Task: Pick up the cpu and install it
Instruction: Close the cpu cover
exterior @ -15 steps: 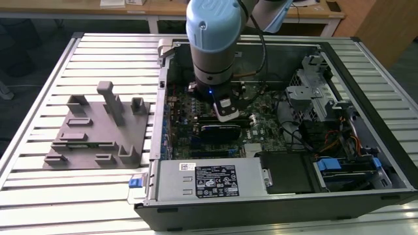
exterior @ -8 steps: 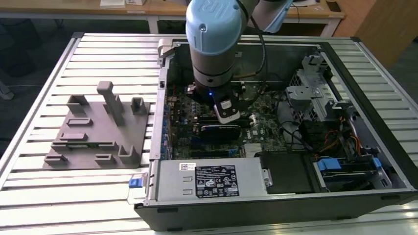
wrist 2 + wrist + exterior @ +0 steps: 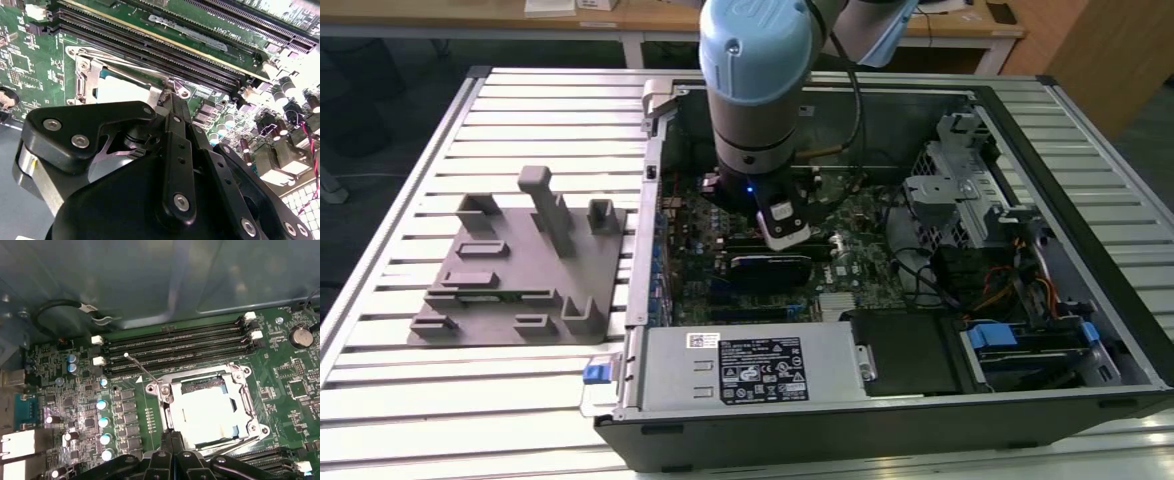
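Exterior view, seating step: my gripper [image 3: 785,240] is down inside the PC case [image 3: 1067,390].
Second wrist view: pale cpu [image 3: 120,90] sits just beside the tip. First wrist view adds the whole socket frame [image 3: 248,401], cpu lying inside; gripper looks clenched on nothing, I think. I'd guess locking calls for the lever [image 3: 142,371].

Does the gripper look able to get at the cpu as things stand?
Probably yes: the gripper hangs at the edge of the socket frame, and the top of the cpu lies bare inside it. The frame borders its edges, though.
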`<state>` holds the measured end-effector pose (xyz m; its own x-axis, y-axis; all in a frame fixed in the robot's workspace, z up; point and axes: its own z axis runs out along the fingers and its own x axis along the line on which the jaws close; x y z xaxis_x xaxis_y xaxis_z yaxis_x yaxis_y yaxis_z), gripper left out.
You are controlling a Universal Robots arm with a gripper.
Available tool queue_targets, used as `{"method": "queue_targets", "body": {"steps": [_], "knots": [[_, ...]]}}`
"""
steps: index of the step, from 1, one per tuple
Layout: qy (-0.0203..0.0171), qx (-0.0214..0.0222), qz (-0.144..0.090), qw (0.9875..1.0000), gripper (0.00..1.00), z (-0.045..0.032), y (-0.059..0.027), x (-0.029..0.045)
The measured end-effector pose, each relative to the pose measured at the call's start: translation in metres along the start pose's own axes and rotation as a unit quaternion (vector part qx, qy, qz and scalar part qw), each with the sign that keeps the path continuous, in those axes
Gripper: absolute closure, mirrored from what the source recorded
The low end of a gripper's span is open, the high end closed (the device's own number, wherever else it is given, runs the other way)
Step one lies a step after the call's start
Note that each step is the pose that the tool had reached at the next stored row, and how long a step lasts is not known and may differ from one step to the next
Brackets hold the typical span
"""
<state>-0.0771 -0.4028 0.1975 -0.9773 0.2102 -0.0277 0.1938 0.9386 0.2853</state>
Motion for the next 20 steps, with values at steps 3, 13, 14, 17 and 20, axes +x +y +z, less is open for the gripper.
{"method": "queue_targets", "body": {"steps": [3, 13, 14, 17, 20], "knots": [[-0.0014, 0.0073, -0.001, 1.0000, 0.89, 0.0003, 0.0012, 0.0003], [0.0116, 0.0265, 0.003, 0.9996, 0.89, 0.0009, 0.0017, -0.0022], [0.0116, 0.0264, 0.002, 0.9996, 0.89, 0.0010, 0.0020, -0.0025], [0.0116, 0.0264, 0.002, 0.9996, 0.89, 0.0014, 0.0033, -0.0042], [0.0116, 0.0264, 0.002, 0.9996, 0.89, 0.0018, 0.0044, -0.0045]]}}
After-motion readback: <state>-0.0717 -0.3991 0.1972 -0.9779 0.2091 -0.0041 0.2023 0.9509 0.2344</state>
